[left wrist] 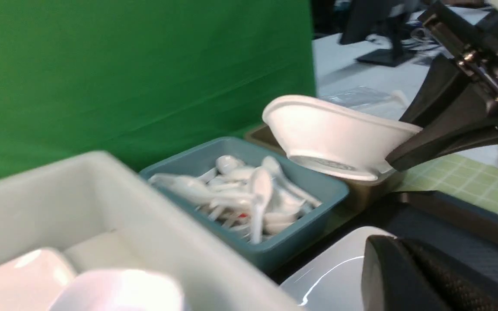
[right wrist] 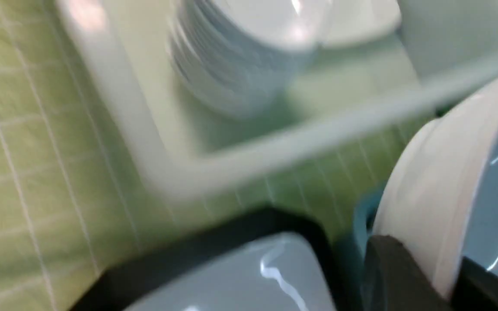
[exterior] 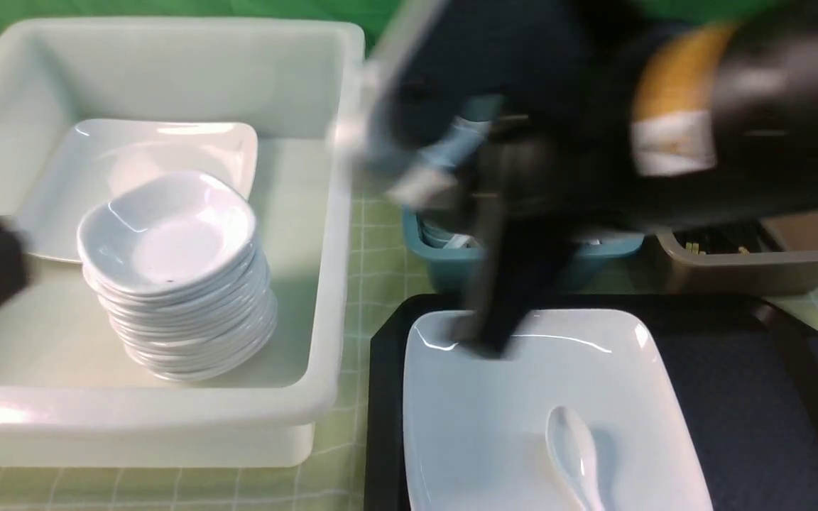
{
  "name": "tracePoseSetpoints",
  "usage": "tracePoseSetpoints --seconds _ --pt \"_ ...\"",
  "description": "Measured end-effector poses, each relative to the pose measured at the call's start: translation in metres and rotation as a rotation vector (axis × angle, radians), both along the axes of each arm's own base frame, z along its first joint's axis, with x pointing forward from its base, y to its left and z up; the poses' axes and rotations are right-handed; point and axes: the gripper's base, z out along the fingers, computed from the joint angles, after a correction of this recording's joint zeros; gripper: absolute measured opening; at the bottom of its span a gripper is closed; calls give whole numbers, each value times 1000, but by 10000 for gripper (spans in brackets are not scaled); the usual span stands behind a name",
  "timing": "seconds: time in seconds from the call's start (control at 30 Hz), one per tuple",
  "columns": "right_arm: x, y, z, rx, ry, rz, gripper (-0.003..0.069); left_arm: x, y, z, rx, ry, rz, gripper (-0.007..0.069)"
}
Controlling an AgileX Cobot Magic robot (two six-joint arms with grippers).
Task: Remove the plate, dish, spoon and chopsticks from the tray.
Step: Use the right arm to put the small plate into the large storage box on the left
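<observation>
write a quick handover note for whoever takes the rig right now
Left gripper: shut, nothing held.
Right gripper: shut on the dish, held in the air.
Plate: on the tray, spoon lying on it.
Chopsticks: gold-ended sticks in the brown bin; can't tell if they're the job's.
Done: dish off the tray.
Left: set dish down, clear spoon and plate.

green checked cloth [exterior: 373,255] | on it: pale tub [exterior: 167,408]; black tray [exterior: 735,397]; teal bin [exterior: 448,262]; brown bin [exterior: 743,275]
</observation>
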Motion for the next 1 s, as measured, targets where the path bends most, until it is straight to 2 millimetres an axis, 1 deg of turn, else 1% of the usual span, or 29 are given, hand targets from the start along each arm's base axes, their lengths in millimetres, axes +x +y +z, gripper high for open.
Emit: tracePoseSetpoints --seconds 0.03,0.1,0.13,0.17,0.2,0.3,0.37,0.4,0.47,0.5,0.53,0.57,0.63,0.67,0.7,0.73,0.77,0.8,0.87,0.9,0.93,0.97,1.0 --pt "3 23 -5 -7 -36 65 64 -7 11 -3 -6 19 52 21" --pt "14 57 -19 -26 -67 124 64 -19 25 -7 -16 30 103 21" --pt "21 72 -23 -23 -88 141 64 -24 31 -10 -16 43 128 21" --pt "25 80 -28 -27 -94 148 64 -27 34 -11 -23 42 134 21" --pt "33 95 -37 -35 -100 158 64 -34 40 -14 -29 56 147 21" --pt "50 126 -61 -57 -112 167 64 -41 46 -19 -30 73 158 21" --pt "56 135 -72 -78 -118 169 64 -41 47 -20 -23 83 161 21" --pt "62 144 -83 -100 -126 172 66 -42 47 -21 -15 88 158 21" --pt "67 150 -94 -117 -126 173 76 -42 46 -22 -4 87 146 21" --pt "69 154 -102 -132 -125 173 104 -43 45 -22 4 86 132 21" --pt "70 155 -105 -140 -125 174 116 -43 45 -22 5 85 128 21" --pt "72 155 -110 -160 -128 172 191 -43 45 -22 18 79 121 21" --pt "73 154 -110 -170 -122 155 318 -43 45 -22 26 74 120 21" --pt "73 152 -107 -170 -123 144 389 -43 45 -22 27 73 120 21" --pt "73 150 -104 -165 -120 127 444 -43 45 -22 23 73 121 21" --pt "73 149 -102 -169 -120 119 470 -43 45 -22 20 73 121 21" --pt "71 140 -91 -174 -101 78 559 -43 44 -22 13 79 122 21" --pt "69 136 -88 -188 -80 56 583 -42 44 -22 14 83 122 21" --pt "63 123 -75 -216 -37 2 587 -37 40 -22 29 108 124 21" --pt "58 112 -65 -234 -5 -36 572 -33 37 -22 44 128 124 21" --pt "52 98 -52 -255 35 -87 543 -25 31 -23 72 165 124 21" --pt "50 92 -48 -262 47 -104 528 -23 29 -23 82 176 121 21" --pt "44 74 -31 -275 75 -151 465 -12 20 -24 131 224 107 21"
